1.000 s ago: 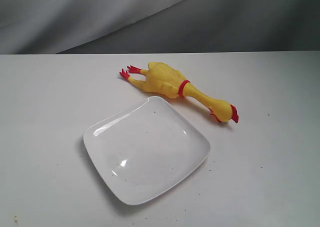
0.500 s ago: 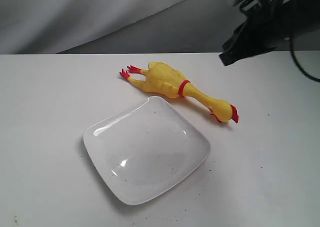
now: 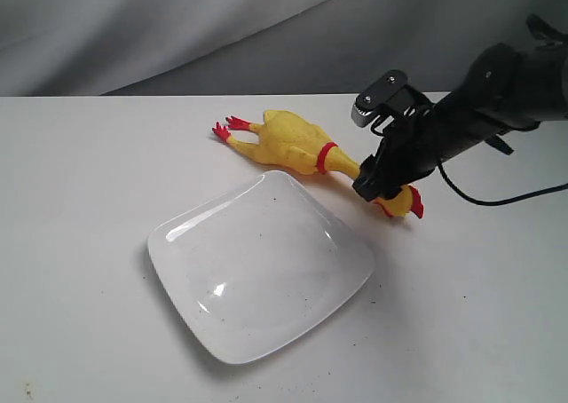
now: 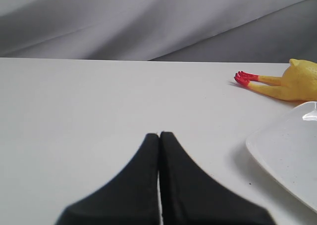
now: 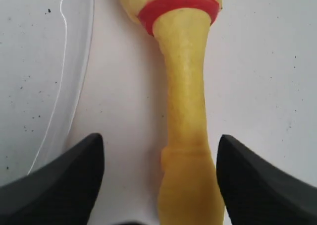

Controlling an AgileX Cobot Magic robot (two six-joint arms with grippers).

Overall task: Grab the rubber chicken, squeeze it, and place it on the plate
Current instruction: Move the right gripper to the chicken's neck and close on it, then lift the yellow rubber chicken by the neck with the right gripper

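Observation:
The yellow rubber chicken (image 3: 288, 141) lies on its side on the white table, red feet toward the back left and head at the right. My right gripper (image 3: 373, 186) is down over its neck near the head. In the right wrist view that gripper (image 5: 159, 138) is open, one finger on each side of the chicken's neck (image 5: 185, 86), not touching it. The glossy white plate (image 3: 182, 234) sits just in front of the chicken; its rim (image 5: 59, 86) runs beside the neck. My left gripper (image 4: 159, 134) is shut and empty, well above the bare table, with the chicken's feet (image 4: 243, 78) and the plate (image 4: 287, 145) off to one side.
Grey cloth (image 3: 177, 30) hangs behind the table's back edge. A black cable (image 3: 497, 199) trails from the right arm above the table at the right. The tabletop (image 3: 71, 199) is plain white with small dark specks.
The right arm came in from the upper right and dropped down over the chicken's neck. The chicken and the plate have not moved.

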